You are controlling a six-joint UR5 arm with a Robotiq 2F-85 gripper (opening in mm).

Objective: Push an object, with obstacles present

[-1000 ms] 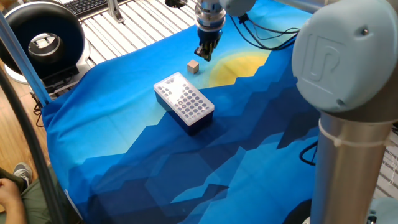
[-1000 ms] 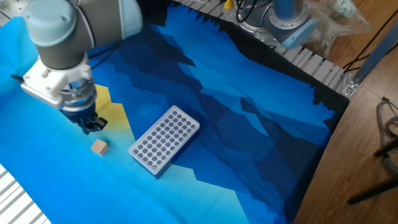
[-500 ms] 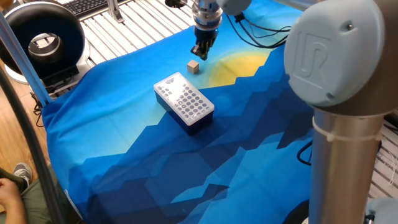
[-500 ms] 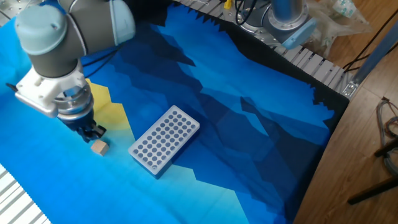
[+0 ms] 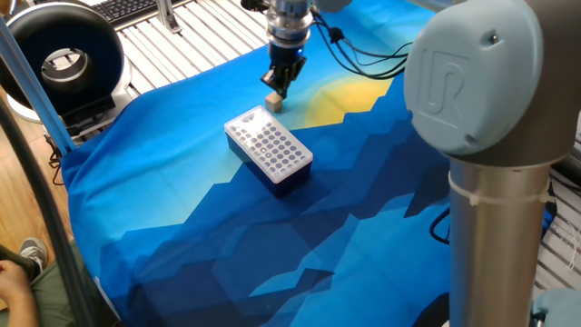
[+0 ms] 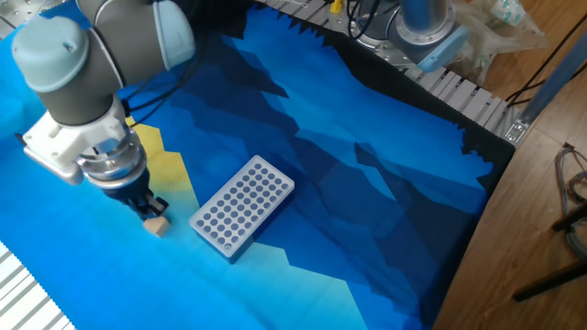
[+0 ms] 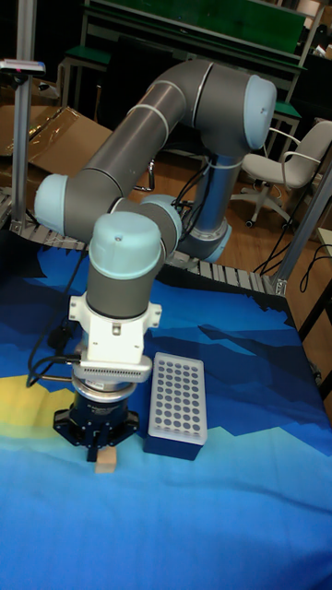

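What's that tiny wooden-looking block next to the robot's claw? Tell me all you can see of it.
It is a tiny tan cube that looks like plain wood, with no markings I can make out. It sits flat on the blue patterned cloth, near a yellow patch. The robot's dark pincer is right against it, tips down at its side or top edge. The white perforated box lies close beside it, apart from it and much larger.

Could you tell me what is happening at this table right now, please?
A single robot arm is pushing a small wooden cube across a blue cloth. Its tool is down at the cube, apparently touching it. A white block with rows of holes lies close beside the cube, apart from it. The tool is shut.
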